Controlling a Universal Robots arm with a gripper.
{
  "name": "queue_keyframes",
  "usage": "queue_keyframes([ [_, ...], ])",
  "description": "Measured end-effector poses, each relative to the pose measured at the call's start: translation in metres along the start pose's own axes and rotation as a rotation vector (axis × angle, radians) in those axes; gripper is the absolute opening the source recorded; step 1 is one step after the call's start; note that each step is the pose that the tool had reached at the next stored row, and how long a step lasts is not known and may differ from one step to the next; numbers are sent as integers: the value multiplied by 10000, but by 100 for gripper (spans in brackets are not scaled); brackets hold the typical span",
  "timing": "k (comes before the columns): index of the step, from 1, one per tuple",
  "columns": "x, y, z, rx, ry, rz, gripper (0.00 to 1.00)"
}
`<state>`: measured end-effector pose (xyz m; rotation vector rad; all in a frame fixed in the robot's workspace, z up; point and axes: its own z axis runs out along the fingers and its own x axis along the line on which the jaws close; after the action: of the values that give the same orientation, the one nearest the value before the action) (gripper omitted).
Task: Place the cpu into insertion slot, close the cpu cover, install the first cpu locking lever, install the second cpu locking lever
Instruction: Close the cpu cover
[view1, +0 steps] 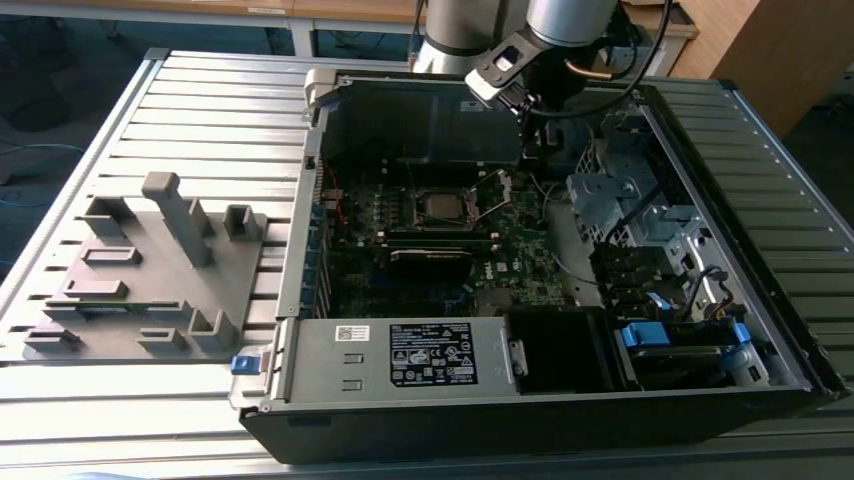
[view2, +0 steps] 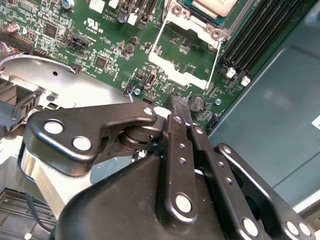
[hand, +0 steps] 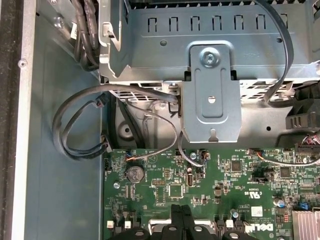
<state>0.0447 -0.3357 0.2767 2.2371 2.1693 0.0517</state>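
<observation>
The cpu (view1: 438, 205) lies in the insertion slot (view1: 461, 218) in the middle of the motherboard, its dull silver top (view2: 212, 5) showing in the second wrist view above the socket's metal rim (view2: 200, 26). The cpu cover (view2: 175, 70) is swung open away from the socket, and I see green board through its square window. Thin lever wires (view1: 497, 192) stand up beside the socket. My gripper (view1: 538, 140) hangs just past the socket on the exterior view's right. Its black fingers (view2: 175, 107) are pressed together, shut on nothing, with their tips just short of the open cover's free edge. The same tips (hand: 181, 214) hover over the board.
A grey metal drive cage (view1: 614, 195) and its bracket (hand: 210, 90) stand to the right of the gripper, with black cables (hand: 80, 125) looping beside them. Black memory slots (view2: 260, 35) flank the socket. A grey fixture (view1: 147, 270) sits on the table outside the case.
</observation>
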Motion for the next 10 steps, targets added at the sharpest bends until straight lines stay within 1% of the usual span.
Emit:
queue_keyframes([
  [7, -1, 2, 1, 0, -1, 0, 11],
  [10, 0, 4, 12, 0, 0, 0, 11],
])
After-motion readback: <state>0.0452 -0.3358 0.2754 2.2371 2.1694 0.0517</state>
